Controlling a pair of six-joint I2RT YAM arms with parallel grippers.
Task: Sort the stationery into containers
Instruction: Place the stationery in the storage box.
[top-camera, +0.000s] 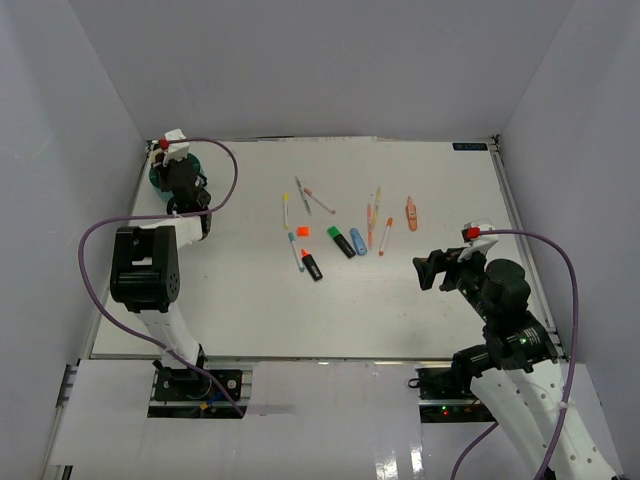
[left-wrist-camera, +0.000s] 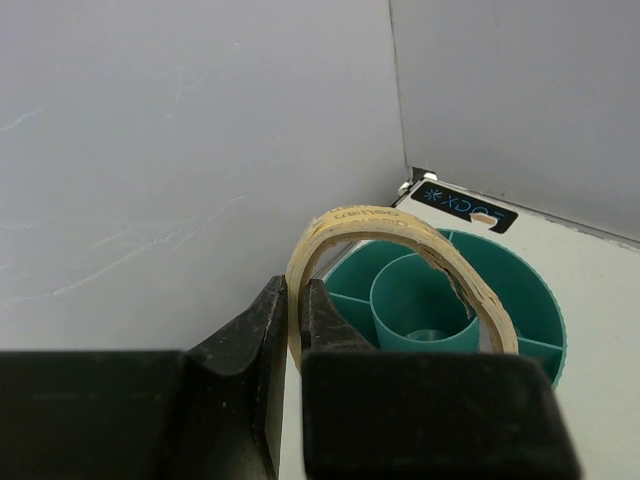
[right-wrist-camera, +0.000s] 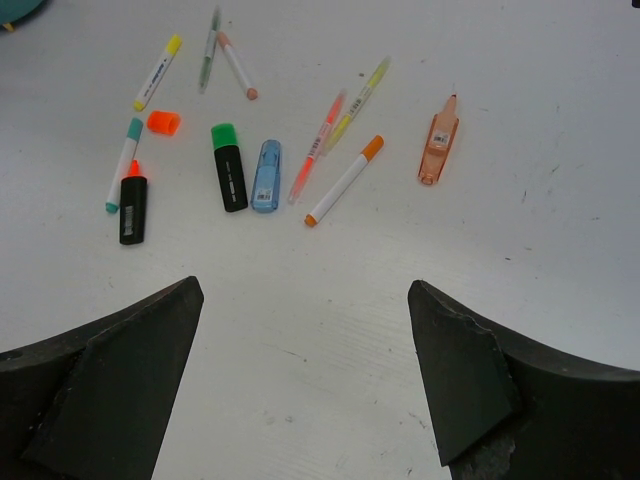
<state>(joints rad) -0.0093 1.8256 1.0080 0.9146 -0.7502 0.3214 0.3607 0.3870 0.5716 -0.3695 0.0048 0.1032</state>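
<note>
My left gripper is shut on the edge of a tan ring. It holds the ring upright just above the round teal container, whose inner cup and dividers show through the ring. In the top view this gripper hangs over the container at the table's far left corner. The rest of the stationery lies mid-table: a green highlighter, a blue one, an orange-black one, a small orange piece and several thin pens. My right gripper stands open and holds nothing, above bare table short of them.
A peach-coloured marker lies apart to the right of the pens. Grey walls close in the table on the left, back and right; the container sits tight in the back-left corner by a small black label. A purple cable loops beside the left arm.
</note>
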